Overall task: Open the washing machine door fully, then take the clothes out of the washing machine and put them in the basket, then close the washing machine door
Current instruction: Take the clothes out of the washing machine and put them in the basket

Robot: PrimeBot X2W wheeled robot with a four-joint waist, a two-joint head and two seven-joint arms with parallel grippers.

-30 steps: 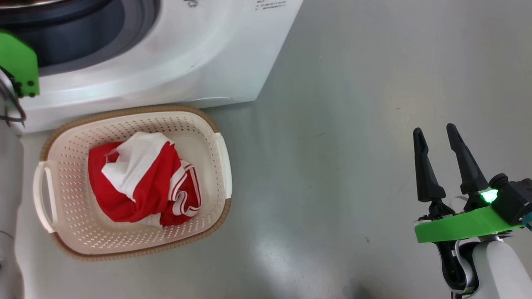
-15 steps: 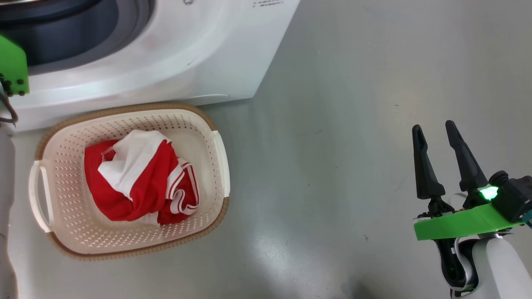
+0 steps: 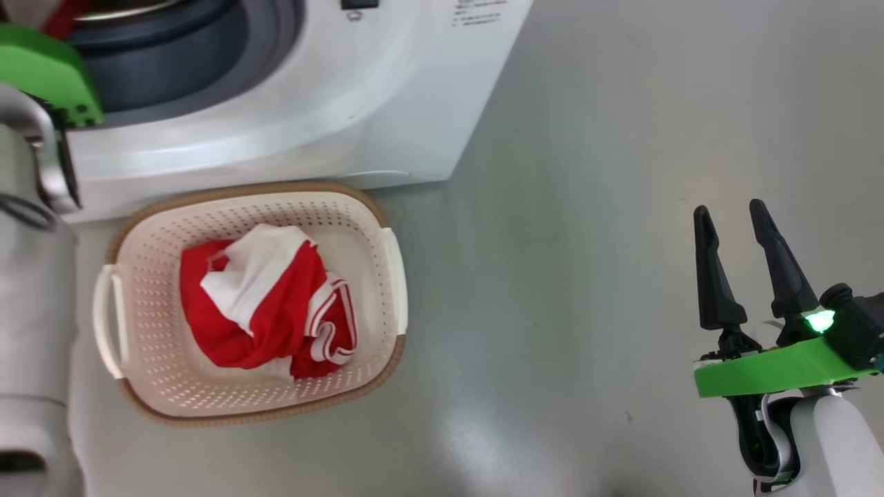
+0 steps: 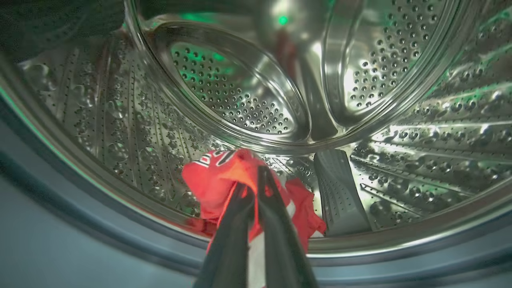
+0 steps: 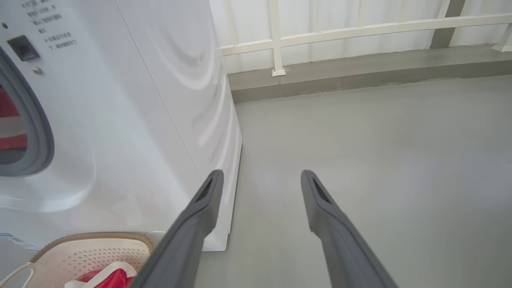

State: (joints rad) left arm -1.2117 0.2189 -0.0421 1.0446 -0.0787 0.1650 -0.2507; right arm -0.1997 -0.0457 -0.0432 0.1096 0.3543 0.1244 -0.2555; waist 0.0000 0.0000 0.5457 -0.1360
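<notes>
The white washing machine [image 3: 331,90] stands at the top left, and its door is out of view. My left arm reaches into the steel drum [image 4: 120,132]. There my left gripper [image 4: 256,178] is shut on a red garment [image 4: 212,180] lifted slightly off the drum floor. The cream basket [image 3: 152,359] sits on the floor in front of the machine. It holds a crumpled red and white garment [image 3: 269,310]. My right gripper [image 3: 728,207] hovers open and empty over the floor, far right of the basket. In the right wrist view, the right gripper [image 5: 261,176] points past the machine's corner [image 5: 224,160].
Grey floor [image 3: 587,207] stretches to the right of the machine and basket. A white railing [image 5: 360,30] on a low kerb runs along the far side. A grey paddle [image 4: 340,192] rises from the drum floor just right of the held garment.
My left gripper has shut. The head camera has shifted, so the machine and basket sit further right in the picture and more of my left forearm shows. The right gripper stays open.
</notes>
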